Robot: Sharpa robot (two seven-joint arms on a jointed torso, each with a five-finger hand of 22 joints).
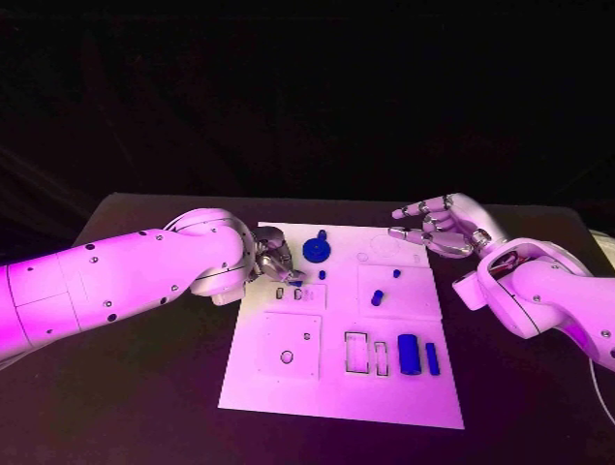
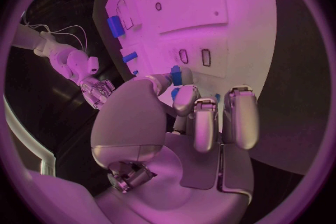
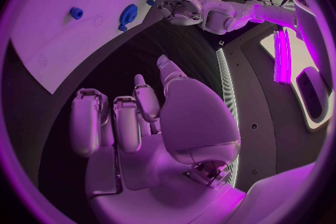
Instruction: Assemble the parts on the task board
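A black table (image 1: 139,218) sits in a dark room, and the white task board (image 1: 338,383) lies in the middle of it.

Nearest the robot, a big blue cylinder (image 1: 409,353) and a thin blue bar (image 1: 432,358) lie on the board beside two empty slots (image 1: 356,351). They look like they are not put in yet.

A bit further up, a small blue peg (image 1: 377,297) sits on the board's right side. On the left side, the left hand (image 1: 271,262) pinches a small blue part (image 2: 176,76) between its thumb and a finger, right above the board. I think it is about to push this part into a slot.

Furthest away, a round blue part (image 1: 317,250) rests near the top edge. The right hand (image 1: 433,227) hovers past the board's far right corner, fingers loosely curled, holding nothing.

Most of the job looks still to do.
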